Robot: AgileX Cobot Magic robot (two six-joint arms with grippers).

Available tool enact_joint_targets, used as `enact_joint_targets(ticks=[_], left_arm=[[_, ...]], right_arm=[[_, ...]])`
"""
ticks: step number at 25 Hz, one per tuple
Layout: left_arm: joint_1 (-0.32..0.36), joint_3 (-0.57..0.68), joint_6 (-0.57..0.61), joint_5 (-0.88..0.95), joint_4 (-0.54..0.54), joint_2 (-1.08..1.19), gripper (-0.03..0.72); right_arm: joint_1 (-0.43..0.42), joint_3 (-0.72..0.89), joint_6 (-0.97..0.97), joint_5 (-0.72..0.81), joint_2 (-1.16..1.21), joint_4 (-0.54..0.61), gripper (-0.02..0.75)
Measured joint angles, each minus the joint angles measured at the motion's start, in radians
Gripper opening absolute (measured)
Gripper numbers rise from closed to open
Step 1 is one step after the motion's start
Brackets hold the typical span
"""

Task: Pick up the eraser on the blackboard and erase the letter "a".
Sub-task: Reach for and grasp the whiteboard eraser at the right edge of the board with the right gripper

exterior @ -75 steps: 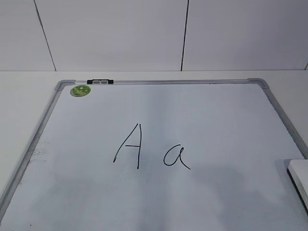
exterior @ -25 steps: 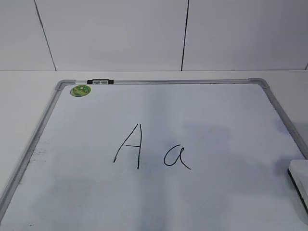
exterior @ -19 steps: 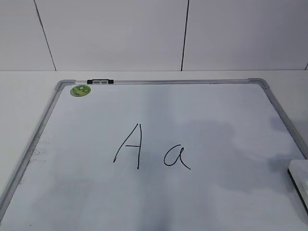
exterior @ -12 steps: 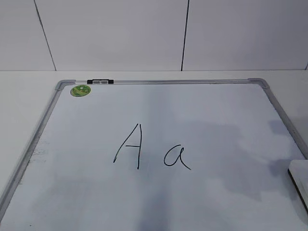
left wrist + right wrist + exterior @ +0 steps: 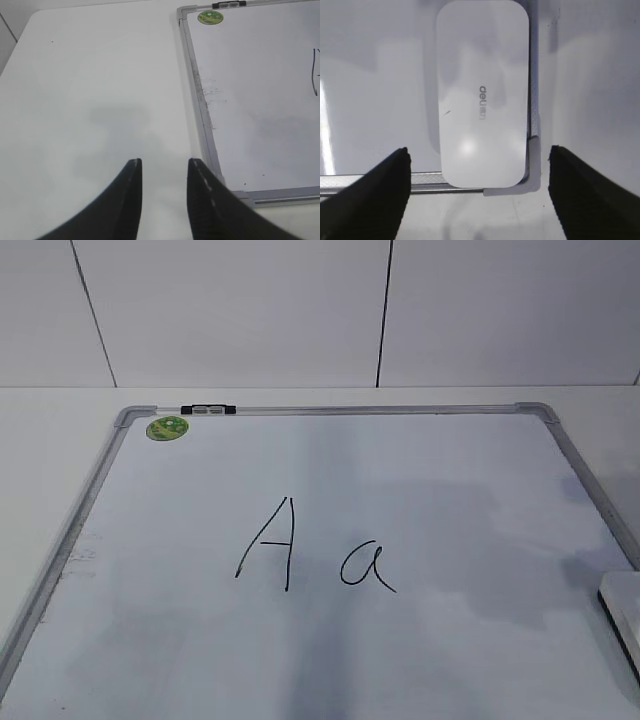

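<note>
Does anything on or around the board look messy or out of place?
Mostly tidy. The board has dark smudges by its left frame edge, seen in the left wrist view. The eraser lies flat in a board corner, overlapping the frame.

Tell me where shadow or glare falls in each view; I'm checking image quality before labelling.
Exterior view: soft grey shadows lie across the large white dry-erase board, darkest near the right edge. Right wrist view: a bright glare spot sits on the white rounded plastic eraser, between the blurred tips of the open right claw. Left wrist view: faint shadow on the white table ahead of the left claw.
</note>
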Motion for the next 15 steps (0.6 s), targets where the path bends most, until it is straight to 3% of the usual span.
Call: enact_joint_targets(ticks=[15], left_arm=[[0.000,0.000,0.000,0.000,0.000,0.000,0.239]], right_arm=[[0.000,-0.074,0.014,-0.017,0.241,-0.014,0.678]])
